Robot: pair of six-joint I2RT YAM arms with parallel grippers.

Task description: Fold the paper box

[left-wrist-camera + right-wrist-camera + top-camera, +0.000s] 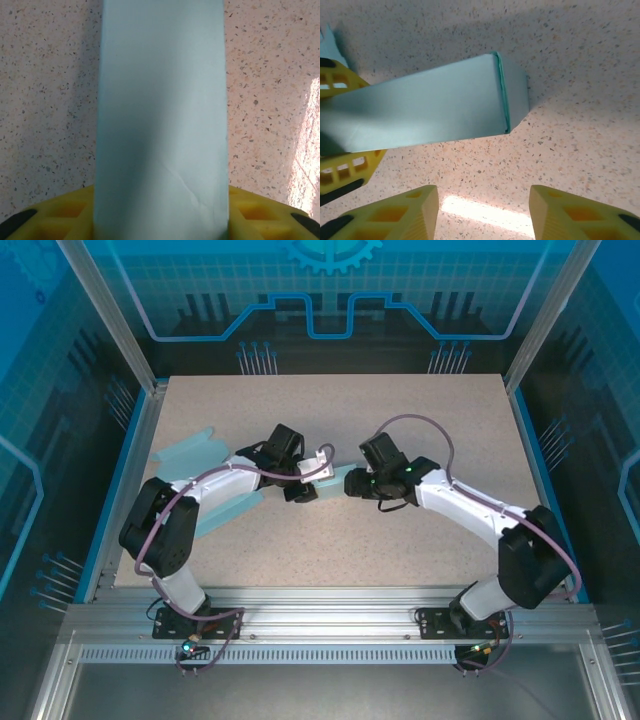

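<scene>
The paper box point(420, 110) looks about half done: its body is a squared sleeve, but the flaps point(190, 453) at one end lie spread flat. It lies left of the counter's point(420, 540) centre, long axis running from left edge to centre, squared end pointing right. Left jaws clasp its sides; right jaws hang part-open and empty beside that end.

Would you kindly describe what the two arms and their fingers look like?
The left arm and right arm have white links and bulky black joints. A purplish-grey cable loops along each. A small green light glows near the right wrist. The fingers are yellow plastic with lattice cut-outs and black pads.
</scene>
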